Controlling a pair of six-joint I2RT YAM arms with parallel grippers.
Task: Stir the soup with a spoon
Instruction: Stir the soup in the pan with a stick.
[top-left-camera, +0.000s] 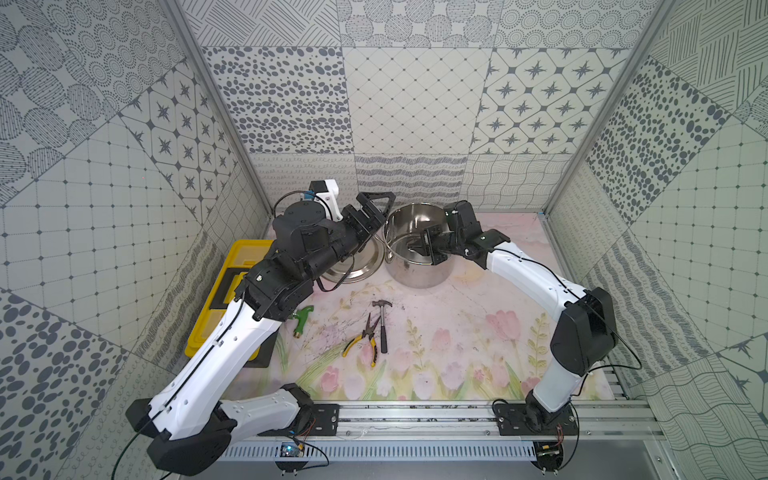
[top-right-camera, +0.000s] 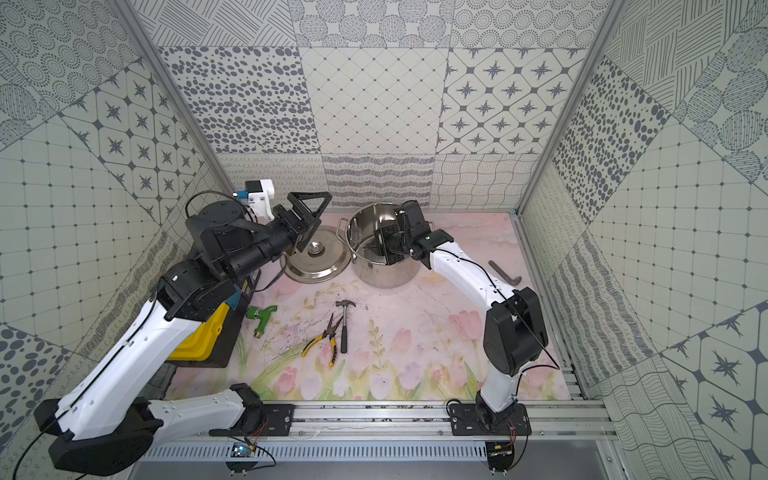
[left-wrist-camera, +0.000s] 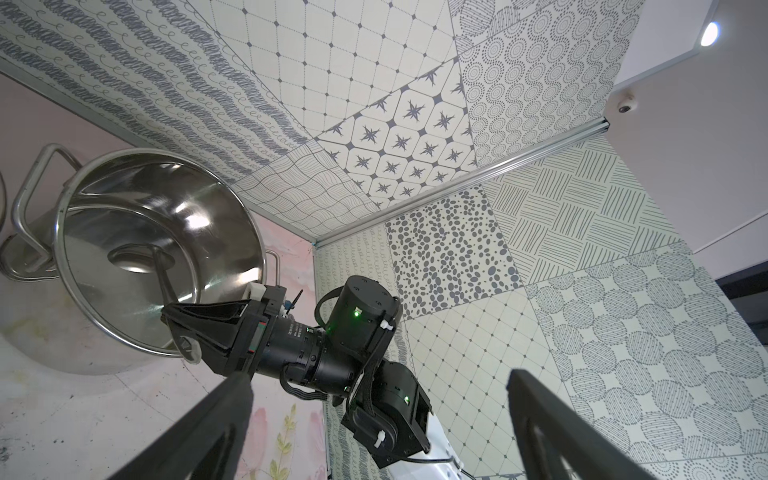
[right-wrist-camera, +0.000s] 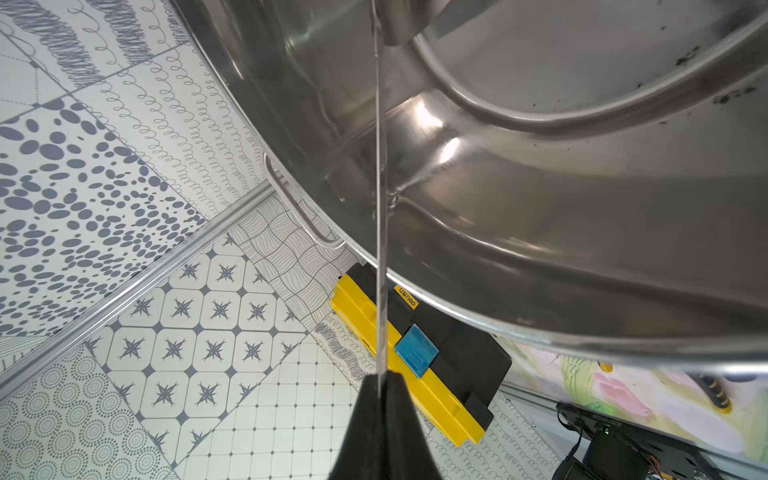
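Note:
The steel pot (top-left-camera: 419, 272) (top-right-camera: 384, 272) stands at the back of the table; no soup shows in it, and its floor (right-wrist-camera: 561, 62) looks like bare metal. My right gripper (top-left-camera: 422, 247) (top-right-camera: 382, 247) (left-wrist-camera: 195, 324) reaches over the pot's right rim. It (right-wrist-camera: 380, 376) is shut on the spoon's thin steel handle (right-wrist-camera: 380, 249). The spoon (left-wrist-camera: 160, 270) slants down into the pot, its small bowl at the bottom. My left gripper (top-left-camera: 374, 212) (top-right-camera: 311, 212) (left-wrist-camera: 378, 376) hangs open and holds nothing. It is left of the pot, above the lid (top-left-camera: 353, 268) (top-right-camera: 318, 262).
A hammer (top-left-camera: 382, 326), yellow-handled pliers (top-left-camera: 365, 343) and a green tool (top-left-camera: 302, 318) lie mid-table in front of the pot. A yellow and black toolbox (top-left-camera: 224, 291) (right-wrist-camera: 436, 374) sits at the left edge under my left arm. A hex key (top-right-camera: 505, 274) lies at the right.

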